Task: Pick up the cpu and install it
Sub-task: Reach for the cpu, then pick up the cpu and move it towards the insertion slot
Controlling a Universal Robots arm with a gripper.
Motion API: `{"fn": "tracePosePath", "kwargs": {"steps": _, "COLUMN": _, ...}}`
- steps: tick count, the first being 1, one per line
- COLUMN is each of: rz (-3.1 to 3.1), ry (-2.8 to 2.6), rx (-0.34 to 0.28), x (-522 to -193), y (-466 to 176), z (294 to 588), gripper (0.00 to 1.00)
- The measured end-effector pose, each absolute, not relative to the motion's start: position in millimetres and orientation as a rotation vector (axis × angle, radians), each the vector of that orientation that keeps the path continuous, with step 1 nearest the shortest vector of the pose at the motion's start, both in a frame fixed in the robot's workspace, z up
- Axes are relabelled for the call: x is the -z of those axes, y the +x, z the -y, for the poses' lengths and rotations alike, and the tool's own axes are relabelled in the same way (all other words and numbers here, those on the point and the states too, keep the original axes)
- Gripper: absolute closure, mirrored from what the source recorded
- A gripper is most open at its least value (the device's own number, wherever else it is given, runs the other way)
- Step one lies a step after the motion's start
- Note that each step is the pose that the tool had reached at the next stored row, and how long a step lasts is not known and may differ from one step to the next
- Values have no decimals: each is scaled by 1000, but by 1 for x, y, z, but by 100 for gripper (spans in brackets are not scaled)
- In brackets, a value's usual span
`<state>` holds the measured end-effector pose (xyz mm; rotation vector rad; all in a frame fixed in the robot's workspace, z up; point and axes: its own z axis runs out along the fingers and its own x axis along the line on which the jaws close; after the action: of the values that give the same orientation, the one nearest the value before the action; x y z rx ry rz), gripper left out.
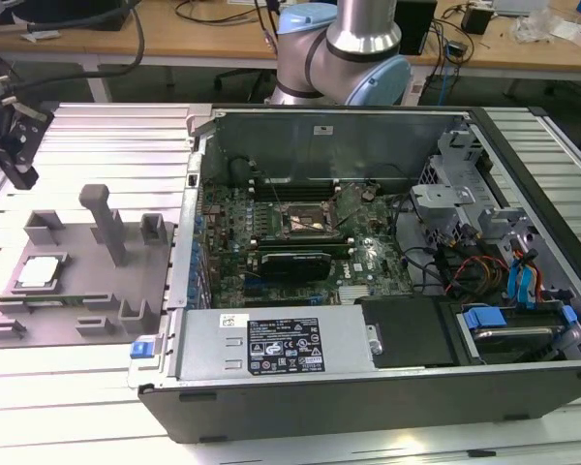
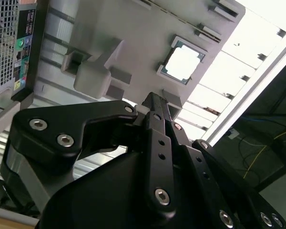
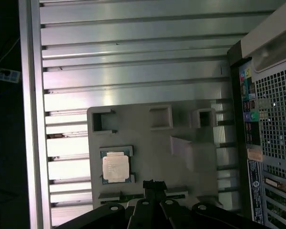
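- At the left of the exterior view, the cpu (image 1: 39, 272) lies flat in a square pocket of a grey tray (image 1: 77, 291), silvery top plate up.
- The tray rests on the ribbed metal desk (image 1: 107, 145), just to the left of the open computer case (image 1: 368, 397).
- A grey post (image 1: 105, 218) stands upright on the tray, to the right of the cpu.
- The end effector (image 1: 21, 174) hangs above the desk at the far left, beyond the tray's far edge and apart from the cpu.
- In both wrist views the end effector's (image 3: 154, 183) black fingers (image 2: 152, 102) look clenched tip to tip, with nothing between them.
- In both wrist views the cpu (image 2: 183, 62) sits in its pocket, clear of the fingertips.
- Inside the case, a dark square socket (image 1: 305, 221) sits on the green board (image 1: 368, 262).
- A silver box (image 1: 271, 344) fills the case's near left.
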<state>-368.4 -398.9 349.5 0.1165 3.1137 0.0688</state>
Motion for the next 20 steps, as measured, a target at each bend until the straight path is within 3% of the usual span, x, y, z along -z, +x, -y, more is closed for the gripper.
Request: {"fn": "tracePosePath", "kwargs": {"steps": 20, "rz": -3114, "ry": 117, "rx": -69, "x": -335, "y": -377, "z": 399, "gripper": 89}}
